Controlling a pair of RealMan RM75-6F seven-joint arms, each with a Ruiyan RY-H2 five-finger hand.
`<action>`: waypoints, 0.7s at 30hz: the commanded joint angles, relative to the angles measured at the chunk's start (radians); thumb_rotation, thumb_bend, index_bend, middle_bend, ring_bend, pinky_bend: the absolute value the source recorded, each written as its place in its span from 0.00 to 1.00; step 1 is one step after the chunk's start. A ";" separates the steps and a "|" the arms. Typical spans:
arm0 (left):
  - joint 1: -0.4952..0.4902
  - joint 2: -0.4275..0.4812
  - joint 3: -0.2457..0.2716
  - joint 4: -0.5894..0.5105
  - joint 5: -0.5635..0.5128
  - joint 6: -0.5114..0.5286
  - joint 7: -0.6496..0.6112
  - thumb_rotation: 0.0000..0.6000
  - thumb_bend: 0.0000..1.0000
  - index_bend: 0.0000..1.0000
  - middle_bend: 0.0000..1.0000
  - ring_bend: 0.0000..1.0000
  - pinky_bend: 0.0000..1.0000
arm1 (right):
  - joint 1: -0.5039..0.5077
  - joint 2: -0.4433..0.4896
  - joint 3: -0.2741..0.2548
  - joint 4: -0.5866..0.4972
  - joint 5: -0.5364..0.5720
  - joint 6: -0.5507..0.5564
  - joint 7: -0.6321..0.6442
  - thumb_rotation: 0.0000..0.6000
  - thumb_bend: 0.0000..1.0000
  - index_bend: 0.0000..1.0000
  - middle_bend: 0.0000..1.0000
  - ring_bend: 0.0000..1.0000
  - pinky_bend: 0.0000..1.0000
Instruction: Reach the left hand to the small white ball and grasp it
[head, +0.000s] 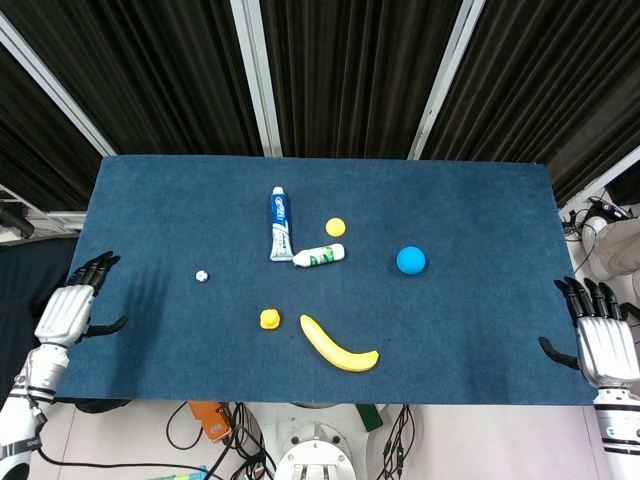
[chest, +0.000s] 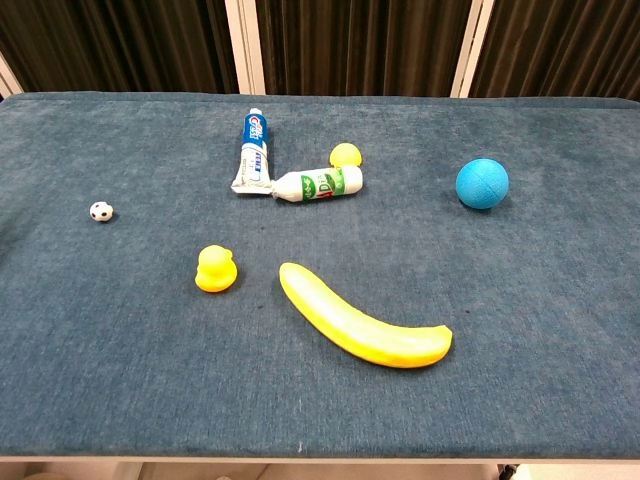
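**Ball untouched, left hand at the table edge**

Your left hand (head: 68, 312) hovers over the table's (head: 480, 200) left edge — fingers spread, holding nothing. The small white ball (head: 201, 275) sits well apart, left of the toothpaste tube (head: 280, 223) — round, no long axis. Your right hand (head: 600, 340) is likewise spread and empty.

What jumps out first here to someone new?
The long yellow banana near the front middle of the blue table, and the bright blue ball to its right further back. Then the small white ball alone on the left side, with the left hand open at the table's left edge, not touching it.
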 joint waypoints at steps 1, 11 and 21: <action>-0.061 -0.039 -0.012 0.037 0.013 -0.069 -0.055 1.00 0.18 0.05 0.00 0.00 0.10 | 0.001 0.000 -0.002 0.001 -0.005 0.000 -0.008 1.00 0.35 0.17 0.16 0.09 0.00; -0.168 -0.157 -0.044 0.164 -0.023 -0.197 -0.091 1.00 0.18 0.16 0.00 0.00 0.10 | 0.001 0.004 0.000 0.003 0.002 -0.002 -0.002 1.00 0.35 0.17 0.16 0.09 0.00; -0.230 -0.238 -0.054 0.284 -0.071 -0.297 -0.109 1.00 0.18 0.22 0.00 0.00 0.10 | 0.005 0.004 -0.001 0.005 0.004 -0.011 -0.008 1.00 0.35 0.17 0.16 0.09 0.00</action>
